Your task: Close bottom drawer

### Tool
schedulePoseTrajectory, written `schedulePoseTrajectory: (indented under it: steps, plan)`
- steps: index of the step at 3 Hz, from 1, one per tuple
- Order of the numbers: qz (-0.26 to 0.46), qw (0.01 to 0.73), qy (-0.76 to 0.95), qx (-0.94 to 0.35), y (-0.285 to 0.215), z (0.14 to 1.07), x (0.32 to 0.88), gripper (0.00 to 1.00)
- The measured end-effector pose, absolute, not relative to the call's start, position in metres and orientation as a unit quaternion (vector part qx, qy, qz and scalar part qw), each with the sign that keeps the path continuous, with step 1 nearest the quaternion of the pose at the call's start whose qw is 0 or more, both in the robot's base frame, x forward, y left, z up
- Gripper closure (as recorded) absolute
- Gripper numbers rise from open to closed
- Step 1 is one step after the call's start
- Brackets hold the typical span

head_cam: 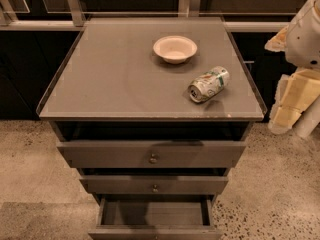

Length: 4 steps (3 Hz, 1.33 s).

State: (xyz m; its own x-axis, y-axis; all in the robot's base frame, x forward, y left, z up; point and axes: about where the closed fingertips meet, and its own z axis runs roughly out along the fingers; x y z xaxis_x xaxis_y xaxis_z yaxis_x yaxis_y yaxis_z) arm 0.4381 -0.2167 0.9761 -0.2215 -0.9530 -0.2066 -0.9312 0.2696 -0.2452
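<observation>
The grey-brown cabinet has three drawers. The bottom drawer (155,232) is pulled out toward me, its empty inside open to view, and its front panel is cut off by the lower frame edge. The middle drawer front (115,185) and the top drawer front (100,154) sit above it, each with a small round centre knob. My gripper (290,106), with white and yellowish parts, hangs at the right edge of the view. It is beside the cabinet's right side well above tabletop height, well away from the bottom drawer and holding nothing that shows.
A pale bowl (175,49) and a drink can (209,84) lying on its side rest on the cabinet top (110,79). Dark cabinets with a rail stand behind. Speckled floor (280,194) lies on both sides.
</observation>
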Motion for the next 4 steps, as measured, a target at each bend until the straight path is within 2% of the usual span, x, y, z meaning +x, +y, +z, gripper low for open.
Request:
schedulePoseTrajectory:
  steps: [2,4]
  plan:
    - [-0.014,0.189,0.776,-0.602,-0.223,0.957,0.422,0.00]
    - [0.094,0.282,0.793,-0.531,-0.225,0.841,0.371,0.00]
